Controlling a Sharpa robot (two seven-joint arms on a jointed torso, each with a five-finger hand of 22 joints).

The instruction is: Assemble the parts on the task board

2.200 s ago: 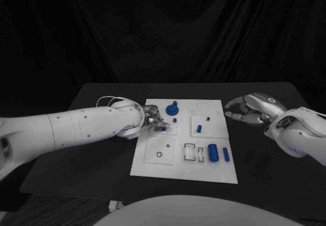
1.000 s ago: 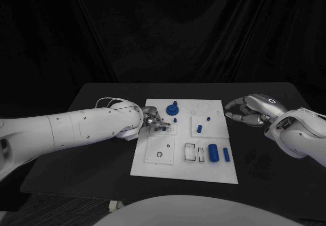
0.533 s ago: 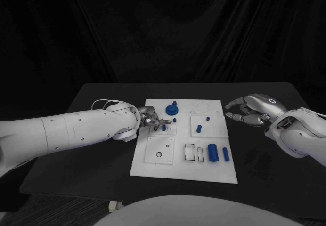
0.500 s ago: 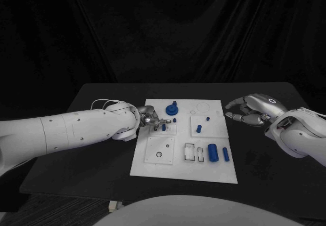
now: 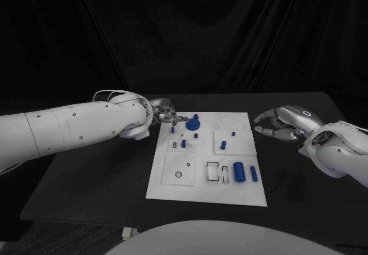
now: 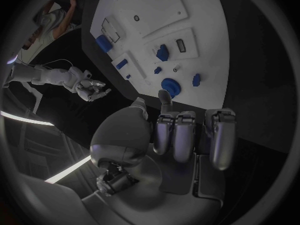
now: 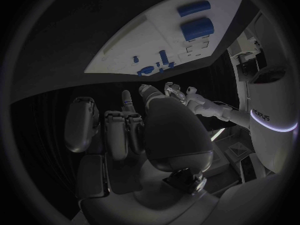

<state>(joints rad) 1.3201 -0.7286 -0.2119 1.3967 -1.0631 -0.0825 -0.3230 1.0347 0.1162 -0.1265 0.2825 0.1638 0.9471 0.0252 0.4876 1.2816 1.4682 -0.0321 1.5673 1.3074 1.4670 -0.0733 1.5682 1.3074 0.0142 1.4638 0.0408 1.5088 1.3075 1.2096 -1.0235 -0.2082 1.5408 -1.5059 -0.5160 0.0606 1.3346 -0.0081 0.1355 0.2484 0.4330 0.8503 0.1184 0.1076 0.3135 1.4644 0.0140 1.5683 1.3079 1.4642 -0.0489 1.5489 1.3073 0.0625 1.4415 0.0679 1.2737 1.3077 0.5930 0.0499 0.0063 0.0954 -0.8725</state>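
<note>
The white task board [image 5: 201, 186] lies mid-table. On it stand a blue round knob [image 5: 192, 125] and small blue pegs [image 5: 183, 143], and two blue cylinders [image 5: 240, 172] lie near its right edge. My left hand [image 5: 163, 115] hovers off the board's far left corner, fingers apart, holding nothing. In the left wrist view the left hand [image 6: 181, 135] hangs above the knob [image 6: 170, 87] and the board [image 6: 187, 15]. My right hand [image 5: 278, 124] stays off the board's right edge, fingers loosely curved, empty. The right wrist view shows the right hand [image 7: 144, 130], the board [image 7: 137, 40] and a cylinder [image 7: 197, 29].
The black table [image 5: 100, 175] runs wide on both sides of the board. Two rectangular slots [image 5: 214, 171] and a ring [image 5: 180, 173] sit in the board's near half. A black curtain closes off the back.
My left hand has lifted off the board's left small plate and drawn back toward the far left corner, uncovering a blue peg standing there. The right hand has not moved.
</note>
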